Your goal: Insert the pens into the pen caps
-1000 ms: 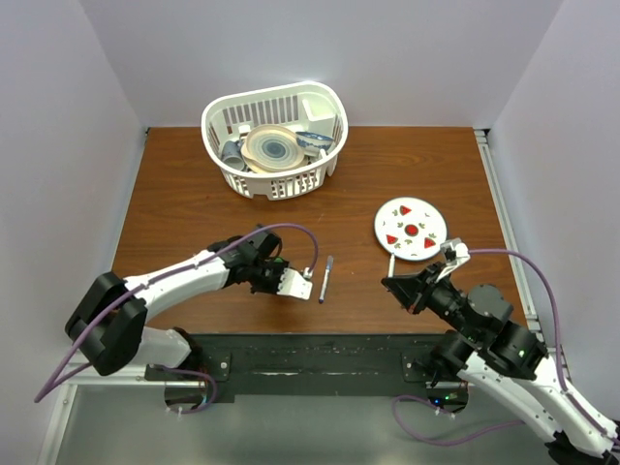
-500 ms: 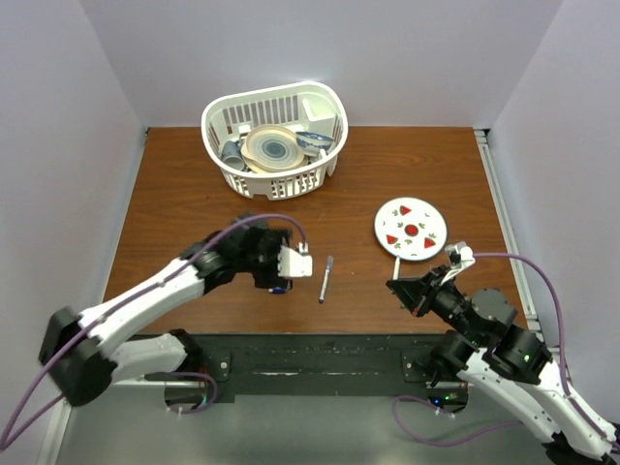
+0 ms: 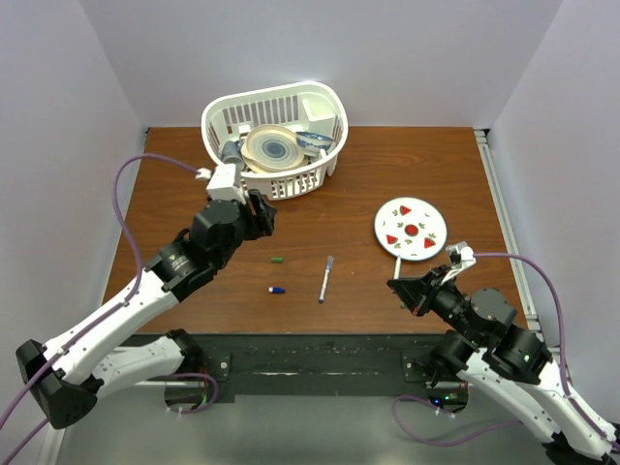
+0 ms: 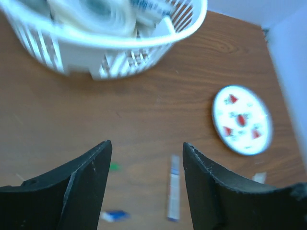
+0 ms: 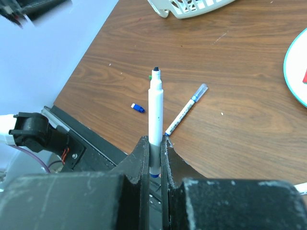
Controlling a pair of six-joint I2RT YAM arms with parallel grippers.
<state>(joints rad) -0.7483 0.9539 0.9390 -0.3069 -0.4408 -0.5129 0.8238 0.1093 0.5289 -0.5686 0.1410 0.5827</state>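
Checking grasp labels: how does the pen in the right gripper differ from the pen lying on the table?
The held pen is clamped in the right gripper, sticking out of its jaws; the table pen lies flat on the table, touching nothing. The held pen shows a bare dark tip; the table pen's ends look bluish. Both have white barrels.

Left arm stretched forward and away from its base, left gripper (image 4: 145,148) angled down, fingers (image 4: 88,184) held well apart, right arm folded near its base, right gripper (image 5: 153,143) pinched tight on a pen (image 5: 154,108).
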